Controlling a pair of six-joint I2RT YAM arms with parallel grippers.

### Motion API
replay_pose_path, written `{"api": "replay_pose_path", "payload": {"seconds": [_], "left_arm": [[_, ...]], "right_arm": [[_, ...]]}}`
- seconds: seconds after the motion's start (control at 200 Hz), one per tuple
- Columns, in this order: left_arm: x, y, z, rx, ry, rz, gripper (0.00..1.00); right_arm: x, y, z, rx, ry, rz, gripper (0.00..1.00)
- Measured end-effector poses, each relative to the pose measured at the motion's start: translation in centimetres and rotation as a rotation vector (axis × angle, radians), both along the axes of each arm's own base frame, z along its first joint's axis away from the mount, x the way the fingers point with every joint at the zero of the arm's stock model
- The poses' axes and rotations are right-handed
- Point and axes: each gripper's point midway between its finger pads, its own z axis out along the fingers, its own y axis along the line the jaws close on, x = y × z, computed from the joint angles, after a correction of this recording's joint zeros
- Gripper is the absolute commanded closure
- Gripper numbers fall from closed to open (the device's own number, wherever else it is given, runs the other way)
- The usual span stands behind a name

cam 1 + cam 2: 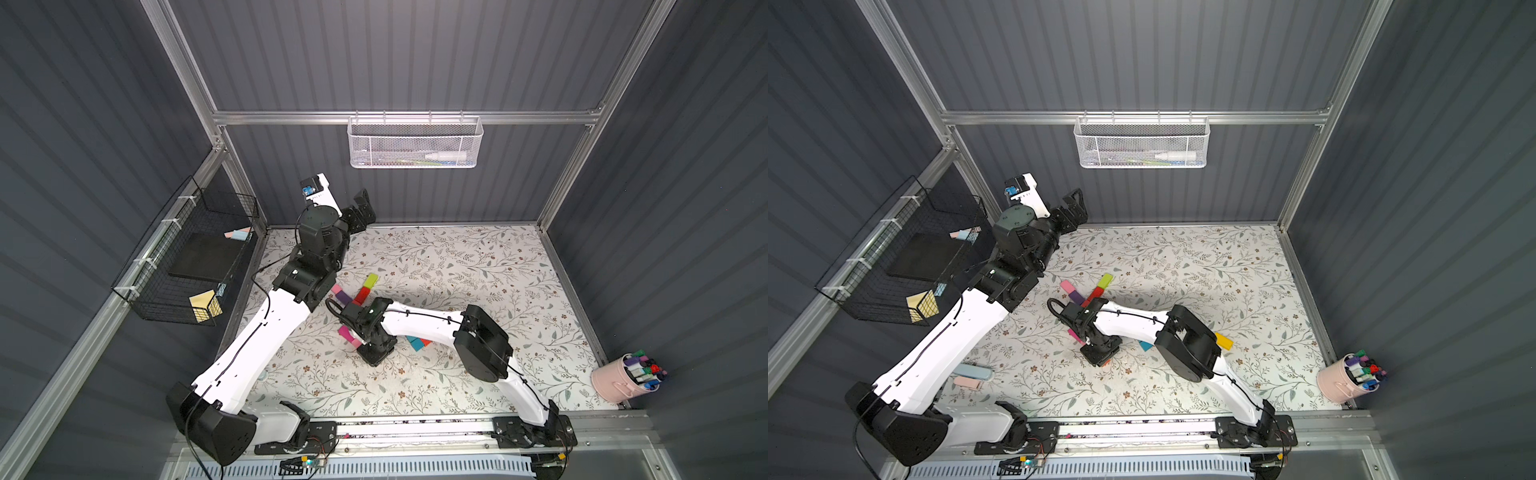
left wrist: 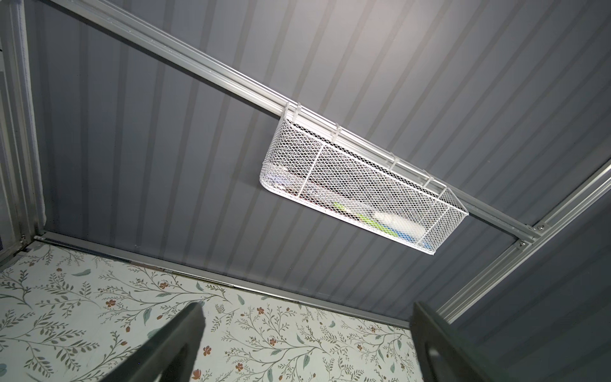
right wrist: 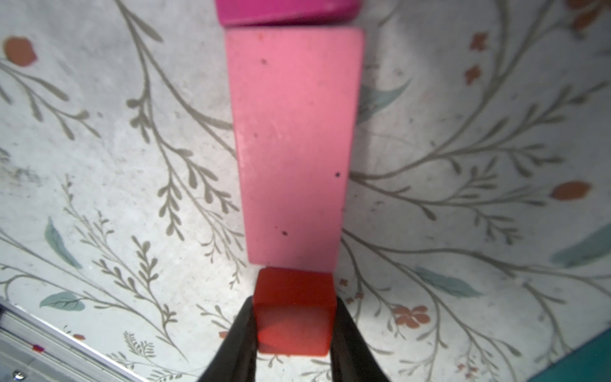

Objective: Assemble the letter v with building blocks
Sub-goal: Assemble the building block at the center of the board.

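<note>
**Top views.** We list a white floral-printed worktop [image 1: 457, 270]. Left of its middle, a lime rectangular brick [image 1: 370, 280] and a red rectangular brick [image 1: 360, 296] make one slanting line. A small pink brick [image 1: 336, 288] and a purple brick [image 1: 343, 296] make another, converging on it. A teal brick [image 1: 413, 343] lies beside the right arm [image 1: 419, 322], and a yellow brick [image 1: 1224, 340] lies past its elbow. The right hand [image 1: 370, 347] points down at the worktop. The left hand [image 1: 360, 210] hangs high by the back wall.

**Left wrist view.** The fingers [image 2: 178, 344] stand wide apart with nothing between them. Beyond them is a white mesh wall basket [image 2: 363, 191].

**Right wrist view.** The hand is clamped on a small red matte cube [image 3: 294, 314]. The cube sits at the end of a long pink flat brick [image 3: 292, 145], touching or nearly so, with a magenta brick [image 3: 287, 11] beyond. We judge the cube light, rigid and not slippery. It is best held across two opposite flat faces.
</note>
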Motion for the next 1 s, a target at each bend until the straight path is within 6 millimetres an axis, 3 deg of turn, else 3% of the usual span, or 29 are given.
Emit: {"api": "replay_pose_path", "payload": {"seconds": [0.995], "left_arm": [[0.27,0.33,-0.34,0.004,0.006,-0.003,0.01]], "right_arm": [[0.48,0.64,-0.02,0.005,-0.002,-0.003,0.73]]}}
